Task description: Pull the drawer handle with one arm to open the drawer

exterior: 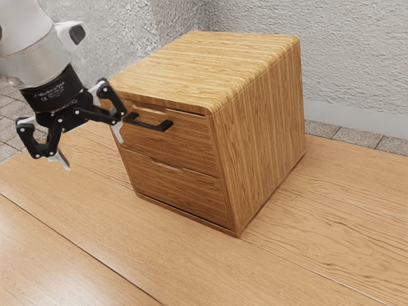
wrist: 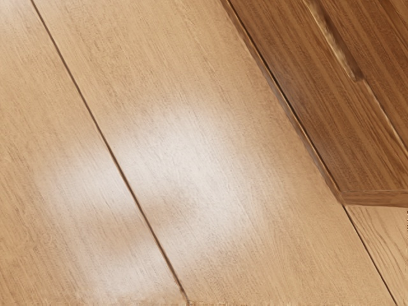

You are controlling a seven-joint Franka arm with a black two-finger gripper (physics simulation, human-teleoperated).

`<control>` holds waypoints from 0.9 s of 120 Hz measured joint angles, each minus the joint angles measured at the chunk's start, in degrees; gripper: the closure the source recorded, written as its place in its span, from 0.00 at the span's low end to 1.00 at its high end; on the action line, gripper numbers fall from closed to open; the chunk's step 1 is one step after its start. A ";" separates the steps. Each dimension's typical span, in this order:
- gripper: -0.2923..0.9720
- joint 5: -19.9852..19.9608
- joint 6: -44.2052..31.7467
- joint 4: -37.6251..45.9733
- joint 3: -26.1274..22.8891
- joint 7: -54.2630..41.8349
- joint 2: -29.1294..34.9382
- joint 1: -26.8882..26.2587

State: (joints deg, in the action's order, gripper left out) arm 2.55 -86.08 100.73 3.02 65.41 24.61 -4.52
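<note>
Tiny white print on arm's black collar, illegible.

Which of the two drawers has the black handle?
The upper drawer: a black bar handle juts from its front. The lower drawer shows no black handle.

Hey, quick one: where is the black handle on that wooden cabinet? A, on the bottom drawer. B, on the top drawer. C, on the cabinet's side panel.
B: the black handle runs across the front of the top drawer, just below the top of the cabinet, and the open gripper is beside the handle's end.
</note>
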 joint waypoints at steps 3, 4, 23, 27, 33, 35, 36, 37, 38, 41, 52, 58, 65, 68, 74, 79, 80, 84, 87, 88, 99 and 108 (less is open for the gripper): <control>0.23 -0.21 -1.19 1.81 0.63 1.06 1.04 -0.11; 0.23 -0.27 -1.56 2.27 0.80 1.40 1.31 -0.12; 0.23 -0.45 -8.68 9.09 1.82 7.17 6.09 1.98; 0.23 -0.36 -10.43 10.49 1.86 8.20 6.82 2.47; 0.23 -0.11 -13.05 11.49 1.84 9.68 7.11 3.12; 0.23 -0.04 -13.92 11.66 1.86 10.15 7.03 3.29; 0.23 -0.01 -14.34 11.73 1.86 10.37 6.96 3.39; 0.23 0.02 -14.75 11.79 1.87 10.60 6.87 3.50; 0.23 0.05 -15.15 11.84 1.87 10.82 6.76 3.64; 0.23 0.12 -16.25 11.94 1.89 11.47 6.24 4.15; 0.23 0.29 -19.65 12.08 1.90 13.61 5.01 5.43; 0.23 0.34 -21.07 12.12 1.91 14.65 4.94 5.78; 0.23 0.38 -22.46 13.04 1.92 15.76 5.50 5.95; 0.23 0.40 -22.97 13.62 1.91 16.21 5.92 6.15; 0.23 0.41 -23.84 14.53 1.95 17.05 6.60 6.56; 0.23 0.43 -24.41 15.05 2.45 17.69 7.01 6.78; 0.23 0.43 -24.52 15.13 2.57 17.82 7.10 6.81; 0.23 0.44 -24.88 15.43 2.97 18.30 7.39 6.92; 0.23 0.44 -25.12 15.61 3.41 18.64 7.48 6.98; 0.23 0.44 -25.20 15.66 3.53 18.76 7.49 7.01; 0.23 0.50 -25.95 15.81 4.06 19.89 7.48 7.23; 0.23 0.51 -26.52 16.08 3.86 20.69 7.42 7.24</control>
State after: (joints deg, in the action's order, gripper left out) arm 3.06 -112.60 116.81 6.87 86.11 32.03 2.72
